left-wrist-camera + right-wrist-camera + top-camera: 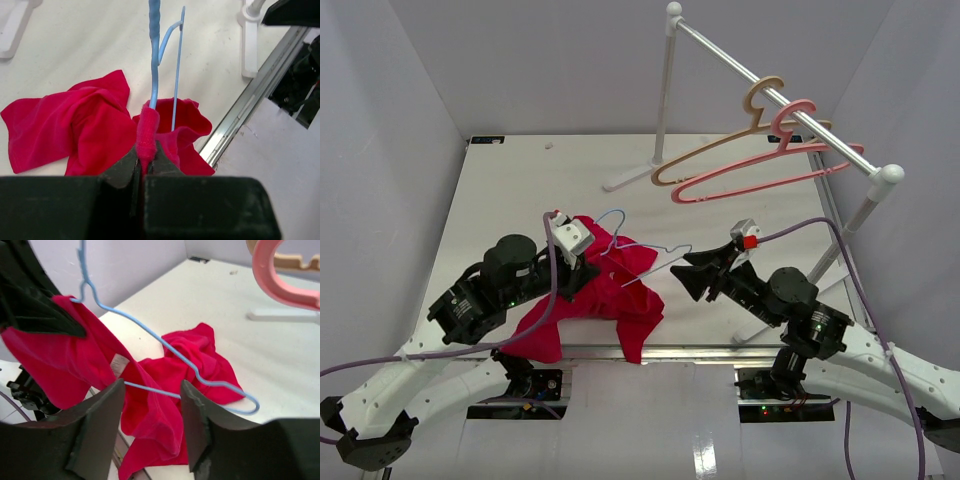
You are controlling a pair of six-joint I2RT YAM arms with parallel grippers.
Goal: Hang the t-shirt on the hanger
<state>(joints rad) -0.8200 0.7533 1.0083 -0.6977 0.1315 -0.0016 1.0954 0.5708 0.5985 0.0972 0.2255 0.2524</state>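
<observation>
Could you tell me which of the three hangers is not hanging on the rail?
The thin light-blue hanger: it is held low, partly inside the red t-shirt, while the tan hanger and pink hanger hang on the rail.

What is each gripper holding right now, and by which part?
The left gripper is shut on the crimson-red cloth t-shirt, pinching a fold wrapped over the thin light-blue wire hanger. The right gripper is open, holding nothing.
</observation>
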